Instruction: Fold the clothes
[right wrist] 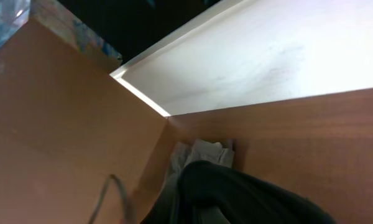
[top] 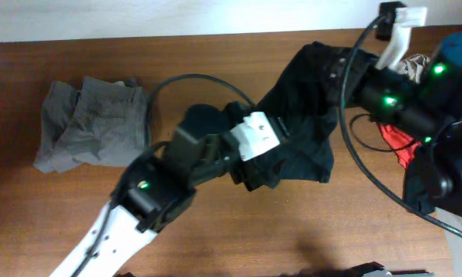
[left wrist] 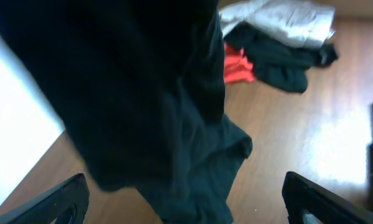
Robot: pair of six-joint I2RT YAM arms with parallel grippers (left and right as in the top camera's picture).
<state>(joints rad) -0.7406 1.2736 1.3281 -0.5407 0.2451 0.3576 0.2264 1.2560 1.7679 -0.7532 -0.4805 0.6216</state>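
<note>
No legible text, label, brand, number or sign on anything in view.

Brown wood-grain table (top: 292, 231), its far edge against a plain white wall (top: 138, 15). Bright light reflects off the tabletop at the right.

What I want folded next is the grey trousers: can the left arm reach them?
Probably yes: the left gripper is open and empty, and the grey trousers lie uncovered beside its arm.
</note>
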